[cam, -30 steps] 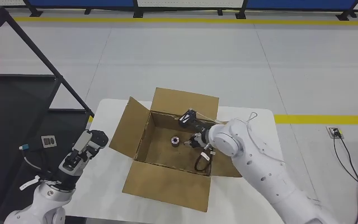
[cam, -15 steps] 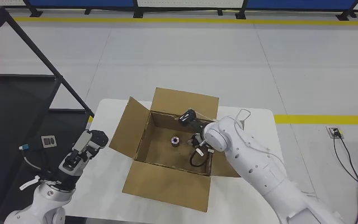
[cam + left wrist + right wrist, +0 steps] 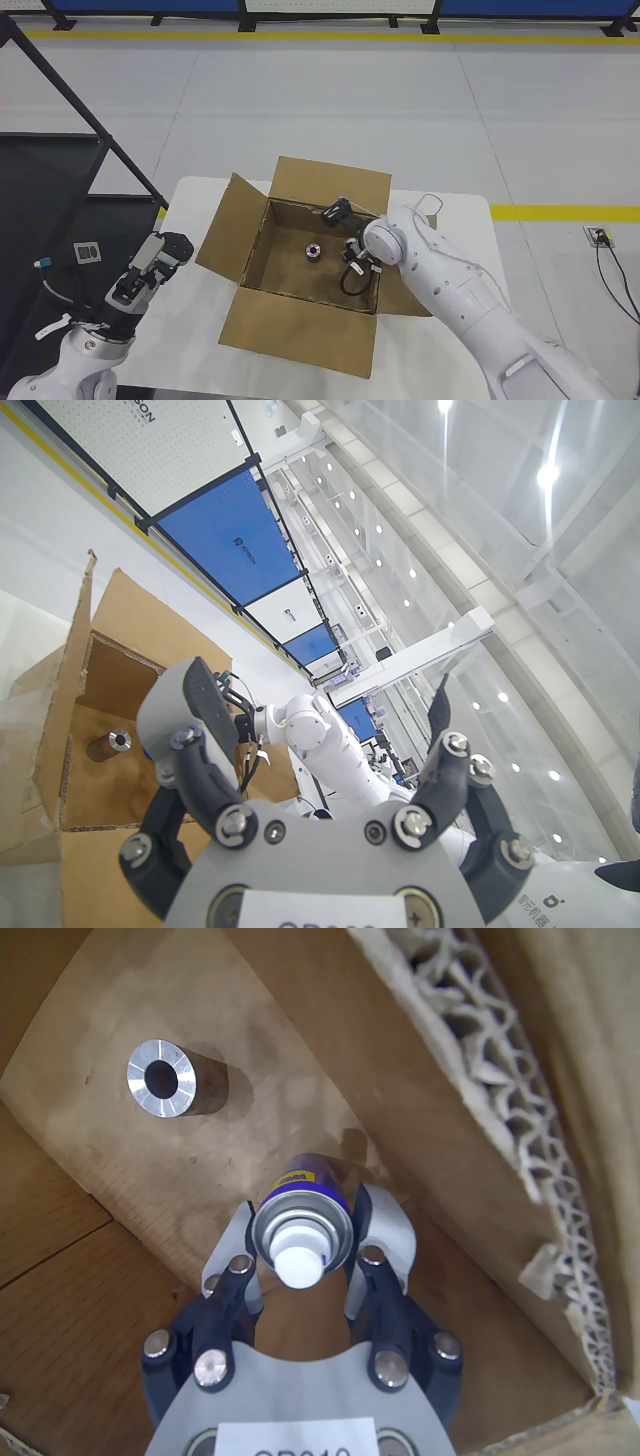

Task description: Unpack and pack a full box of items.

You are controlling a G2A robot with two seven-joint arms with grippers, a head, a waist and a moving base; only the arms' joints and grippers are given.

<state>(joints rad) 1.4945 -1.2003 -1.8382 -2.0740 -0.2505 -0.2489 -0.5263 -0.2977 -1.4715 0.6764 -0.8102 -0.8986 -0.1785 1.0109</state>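
My right gripper is down inside the brown cardboard box. Its 2 fingers are closing on the 2 sides of a purple spray can with a white tip. The can sits between them with its white tip pointing up at my wrist camera. I cannot tell if the can's bottom touches the box floor.

In the top view the box sits in the middle of the frame, on the white table. All 4 flaps are folded out. My right arm comes in from the lower right of the frame and bends down into the right part of the box.

A shiny metal tube with a hole through it stands on its end on the box floor, near the middle. It is close to the can but not touching it.

My left gripper is at the lower left of the top view, well apart from the box. Its 2 fingers are spread wide and hold nothing. They point up and over toward the box.
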